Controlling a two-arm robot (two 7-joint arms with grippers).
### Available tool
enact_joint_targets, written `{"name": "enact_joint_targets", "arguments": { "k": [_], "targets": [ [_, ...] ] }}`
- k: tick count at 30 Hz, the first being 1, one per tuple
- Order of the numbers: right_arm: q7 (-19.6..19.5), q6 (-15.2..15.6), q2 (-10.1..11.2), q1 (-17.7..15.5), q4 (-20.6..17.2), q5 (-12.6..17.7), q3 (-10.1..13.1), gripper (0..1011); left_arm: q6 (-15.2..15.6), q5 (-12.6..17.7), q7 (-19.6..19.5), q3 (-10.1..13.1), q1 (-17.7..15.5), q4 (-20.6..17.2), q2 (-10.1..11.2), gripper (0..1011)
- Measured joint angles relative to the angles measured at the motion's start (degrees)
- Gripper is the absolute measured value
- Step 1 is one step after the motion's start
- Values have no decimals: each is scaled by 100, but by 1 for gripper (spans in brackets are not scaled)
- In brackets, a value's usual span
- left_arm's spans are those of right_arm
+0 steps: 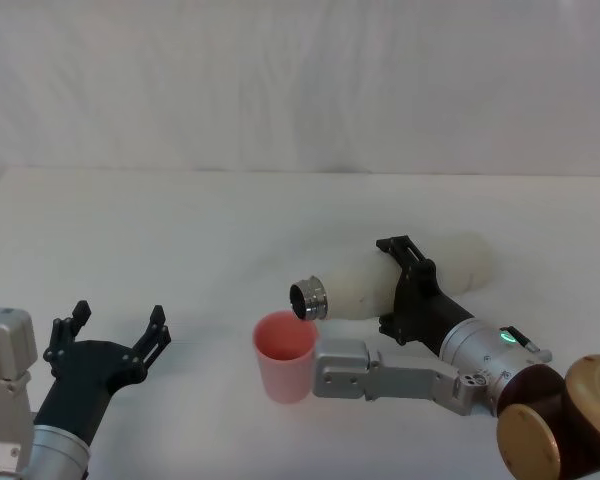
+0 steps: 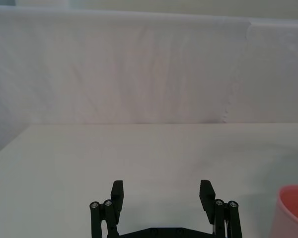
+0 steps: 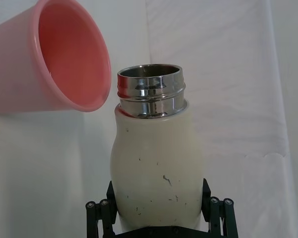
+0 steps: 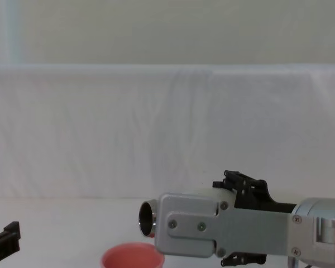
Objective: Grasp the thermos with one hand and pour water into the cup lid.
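A white table [image 1: 180, 220] spreads out in front of the robot, with a pale cloth backdrop [image 1: 300, 80] hanging behind it.

On the robot's right, the arm reaches in over the table and its pincer, the right pincer [image 1: 408, 285], is clamped around the body of the thermos [image 1: 365, 283], one black finger on each side of the cream-white shell. The thermos is tipped over close to level, base toward the right and neck toward the left. Its shiny steel threaded neck [image 3: 150, 90] is open and sits just above the rim of the cup lid, at the cup's right edge. I can't make out any water running from the mouth. From the chest view the neck's dark opening [image 4: 147, 217] hangs just above and to the right of the pink rim.

The cup lid [image 1: 284, 355] stands upright on the table near the middle, salmon-pink, with nothing I can see inside it.

Down at the robot's left, well apart from the cup, the left pincer [image 1: 112, 330] hovers low over the table with its two black fingers [image 2: 117, 194] spread wide, nothing between them.
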Motion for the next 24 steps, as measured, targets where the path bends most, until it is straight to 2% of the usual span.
{"name": "enact_joint_targets", "arguments": {
  "k": [24],
  "targets": [
    [22,2,16,64,34,-139,-72,962,0,0,0,0,0,0,0,1001]
  ]
}}
